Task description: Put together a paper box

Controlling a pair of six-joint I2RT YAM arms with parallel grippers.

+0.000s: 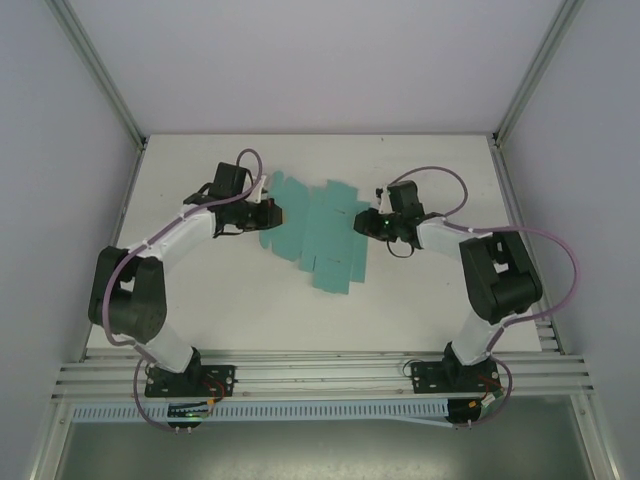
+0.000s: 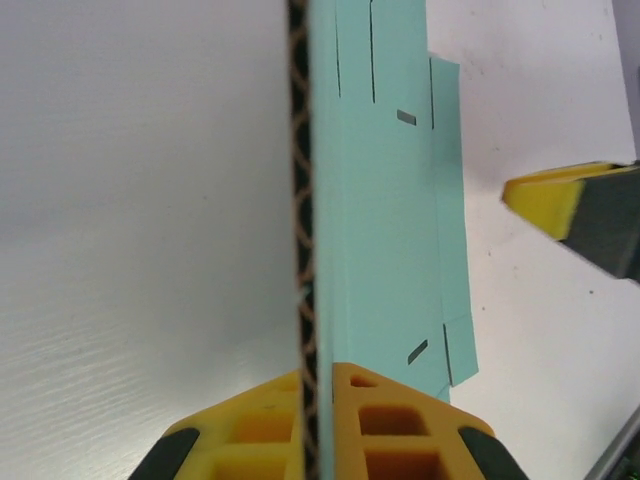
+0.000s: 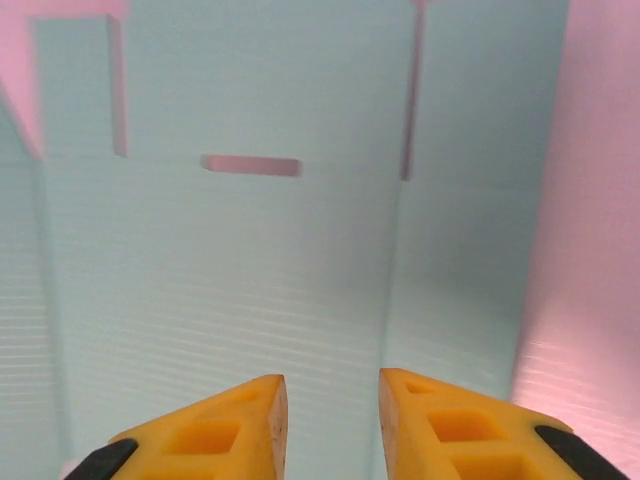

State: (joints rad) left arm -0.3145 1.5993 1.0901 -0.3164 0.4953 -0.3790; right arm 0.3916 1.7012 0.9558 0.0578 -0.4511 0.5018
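Note:
The paper box (image 1: 320,232) is a flat teal die-cut sheet with flaps and slots, lying mid-table. My left gripper (image 1: 268,215) sits at its left edge. In the left wrist view the yellow jaws (image 2: 318,375) are shut on the sheet's edge, which shows edge-on as a dark corrugated line (image 2: 303,250) with the teal face (image 2: 385,200) to its right. My right gripper (image 1: 368,222) is at the sheet's right edge. In the right wrist view the jaws (image 3: 332,420) stand open with a gap, and the teal sheet (image 3: 250,260) lies just beyond them.
The white table (image 1: 430,300) has bare room in front of the sheet and at both sides. Aluminium rails (image 1: 320,375) run along the near edge. Grey walls and slanted frame posts (image 1: 100,70) close in the sides and back.

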